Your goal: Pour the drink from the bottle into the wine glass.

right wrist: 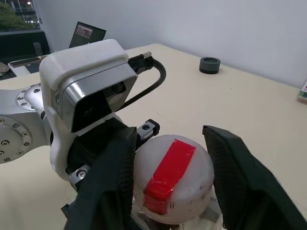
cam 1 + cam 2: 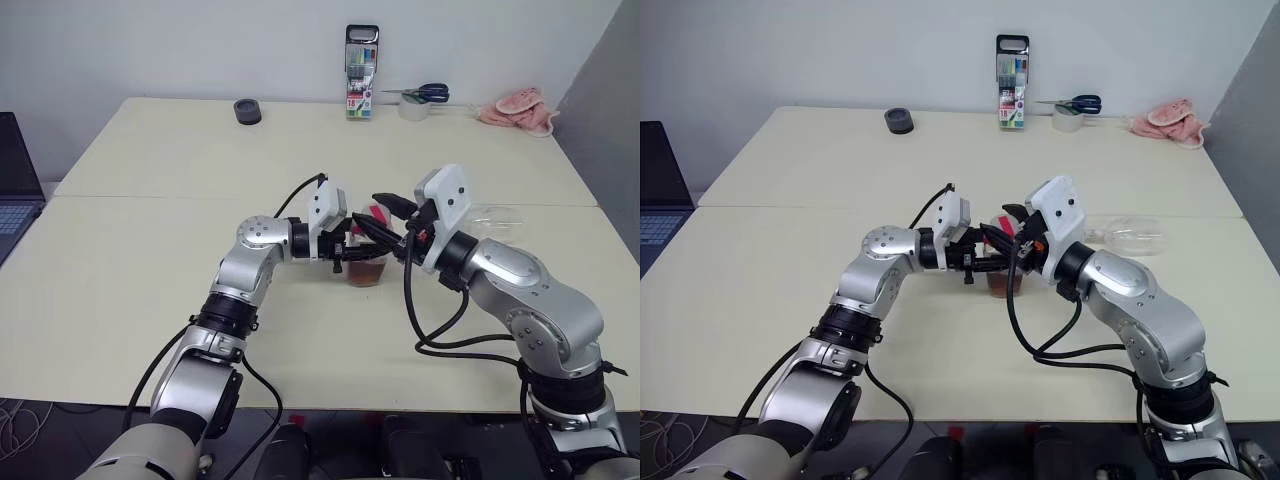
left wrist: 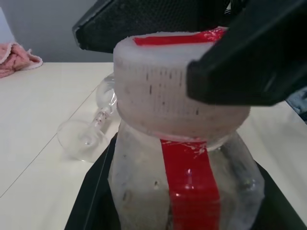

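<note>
your left gripper (image 2: 350, 247) clamps the bottle (image 2: 367, 262) mid-frame; right gripper (image 1: 169, 179) straddles its cap (image 1: 171, 177), grip unclear.

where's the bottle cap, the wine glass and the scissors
bottle cap (image 1: 172, 177), right wrist view, on its taped top
wine glass (image 3: 84, 139), left wrist view, on its foot
scissors (image 2: 432, 93), left eye view, on the handles

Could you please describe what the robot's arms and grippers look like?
Both arms are silver-grey metal with rounded joints and black bands. Black cables loop along each. Each wrist carries a white camera housing. The left gripper and right gripper have black jaws.
</note>
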